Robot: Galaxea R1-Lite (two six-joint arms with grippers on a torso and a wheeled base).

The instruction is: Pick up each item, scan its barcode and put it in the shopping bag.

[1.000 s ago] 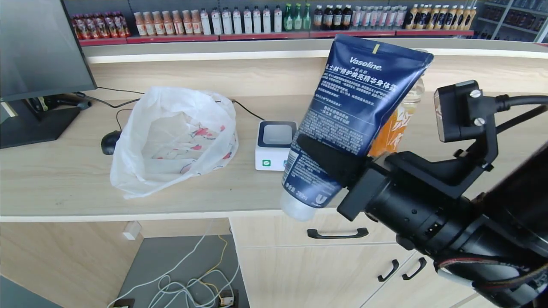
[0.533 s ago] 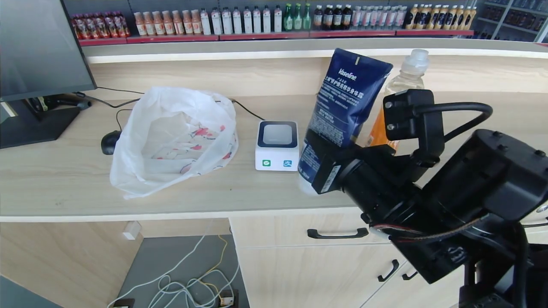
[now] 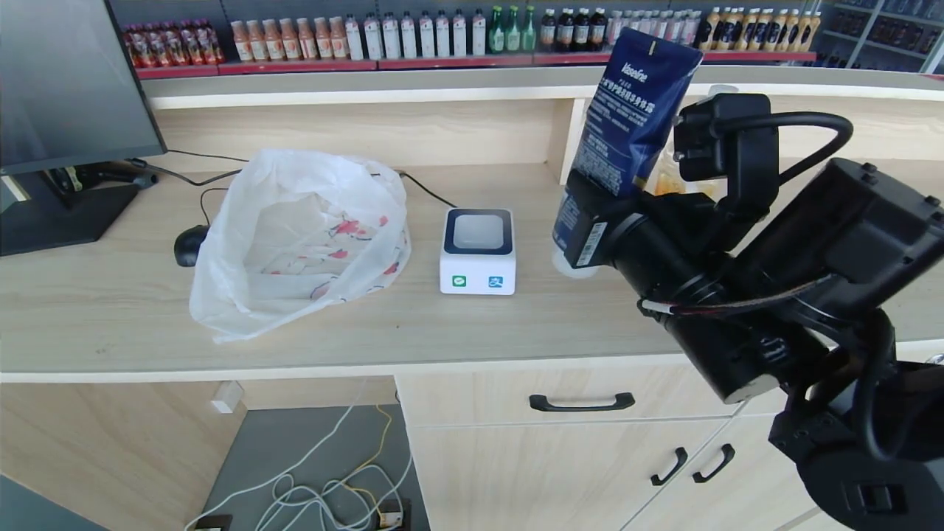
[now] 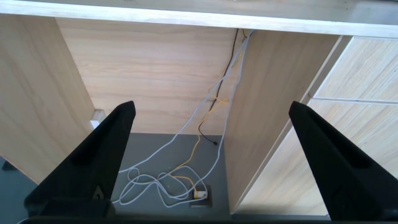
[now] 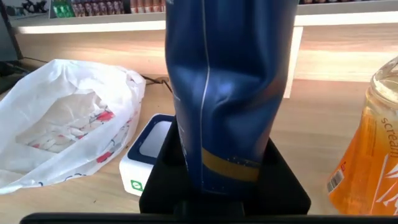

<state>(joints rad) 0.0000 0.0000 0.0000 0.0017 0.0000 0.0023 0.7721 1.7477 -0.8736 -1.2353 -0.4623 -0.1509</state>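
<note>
One item in hand: my right gripper point(image 3: 586, 221) is clamped on the lower body of the blue tube point(image 3: 627, 110), cap end down, flat end up. Over the last second the tube has swung away from the head camera, dipped close to the scanner's right side, then lifted and moved off to the right. It now hangs nearly upright above the counter point(image 3: 110, 295), right of the scanner point(image 3: 477, 251) and apart from it. My reading: the tube is not over the scanner's window, so I would not count the scan as done, and the bag point(image 3: 295, 236) waits beyond the scanner to the left. The right wrist view adds what the head view hides: the tube wall is creased where the jaws pinch it, and an orange drink bottle point(image 5: 370, 149) stands just beside it. The left wrist view shows my left gripper point(image 4: 211, 109) with jaws wide apart, holding nothing, at about counter level, facing loose cables point(image 4: 180, 180) on the floor.
</note>
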